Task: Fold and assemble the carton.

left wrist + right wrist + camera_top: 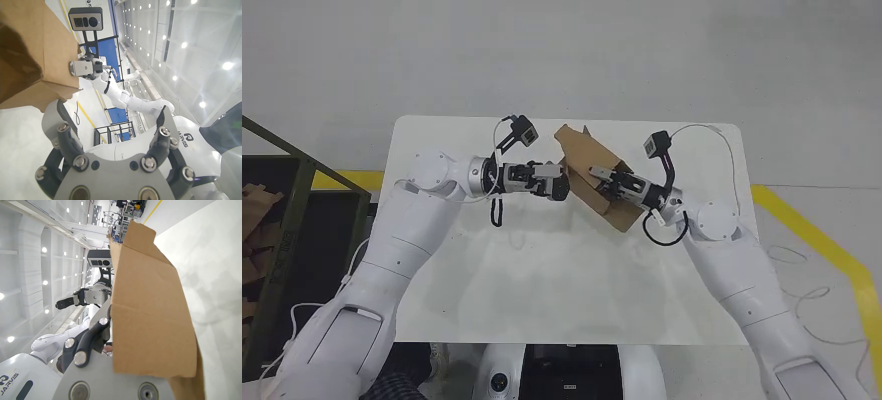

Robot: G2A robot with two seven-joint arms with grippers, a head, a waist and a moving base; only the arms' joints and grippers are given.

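Fingers (pixel 66 115) of the left hand (pixel 114 116) are spread wide with nothing between them. One pad sits just beside a lower corner of the carton (pixel 36 56); can't tell if it touches.

The carton is brown, half-erected and tilted, and sits between both hands over the far half of the desk (pixel 492 290). Flaps at its far end are unfolded. Can't tell whether its underside rests on the desk.

The right hand (pixel 614 183) comes in from the other side and looks clamped on one side panel.

Risks from here:
- The hold is on a single panel, so a push from the left hand could pivot the carton in that grip or buckle the panel.
- An open left finger this close to a raw edge could snag the corner instead of pressing the face flat.
- A creased flap will likely spring back if nothing pins it.
- The hands are close together, so a misjudged push could bring them into contact.

In the way: mainly the right hand itself — it sits where that end's flaps would have to fold past.

Farther out, off the desk on the left, a green rack (pixel 297 175) holds cardboard pieces (pixel 254 212). On the floor to the right are a yellow line (pixel 807 220) and a loose cable (pixel 807 292) — neither close to the work.
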